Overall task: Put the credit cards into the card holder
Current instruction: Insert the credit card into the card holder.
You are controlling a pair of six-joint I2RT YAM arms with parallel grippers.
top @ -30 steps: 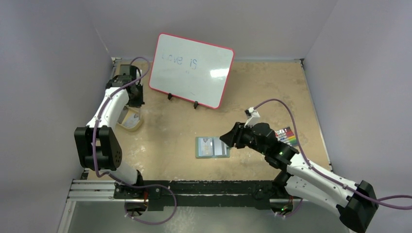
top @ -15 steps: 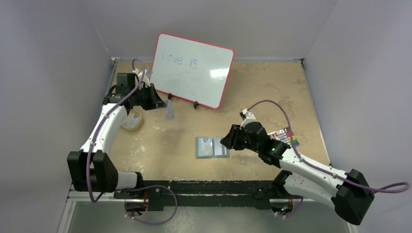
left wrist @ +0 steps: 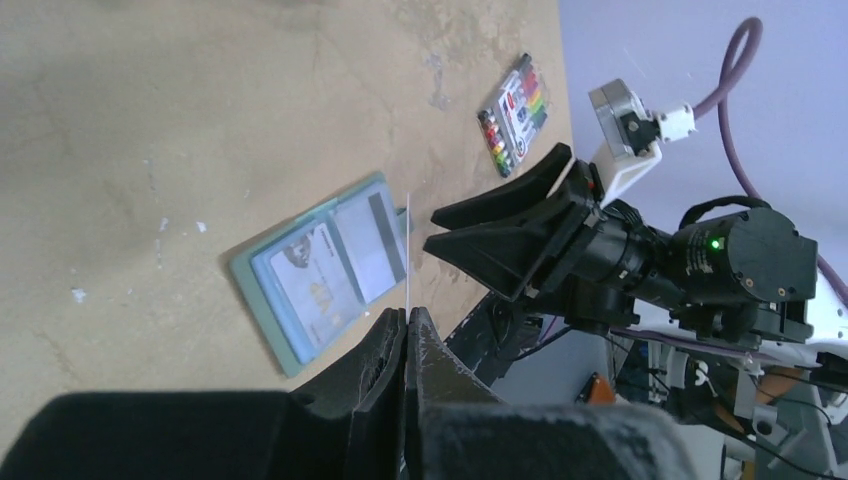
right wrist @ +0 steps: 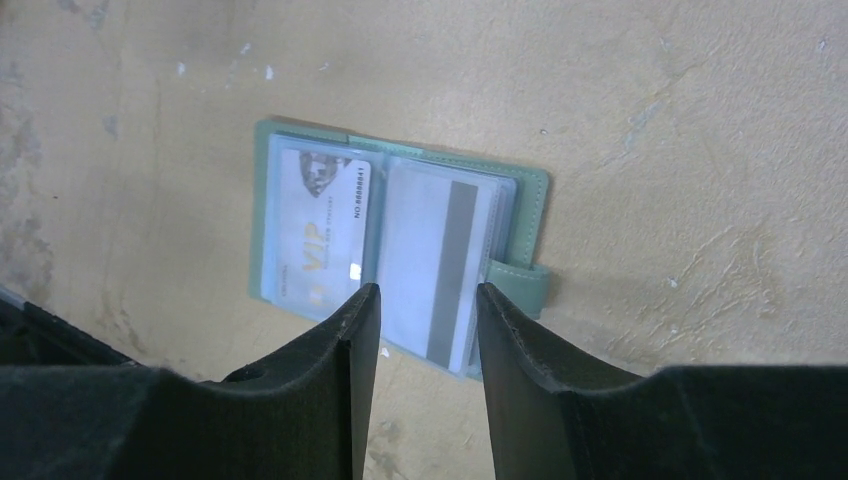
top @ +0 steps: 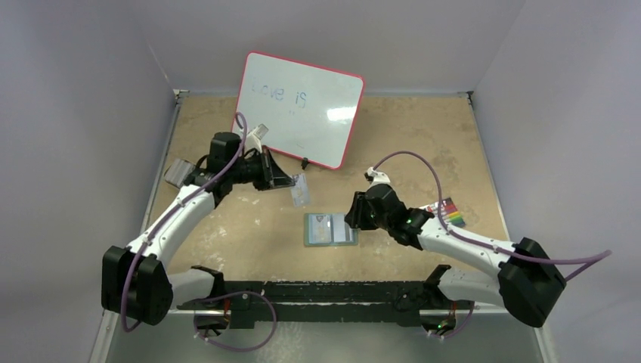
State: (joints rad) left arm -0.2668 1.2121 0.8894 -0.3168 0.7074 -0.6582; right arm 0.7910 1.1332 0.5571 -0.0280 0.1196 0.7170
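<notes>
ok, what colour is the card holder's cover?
Sage green. The card holder lies open, clearest in the right wrist view.

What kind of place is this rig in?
Likely a robot lab test cell: blank pale walls boxing in a tan tabletop, white-and-black robot arms bolted to a black rail, a staged pink-rimmed whiteboard.

Lab test cell: plain walls (top: 75,113) boxing tan tabletop (top: 423,136)
</notes>
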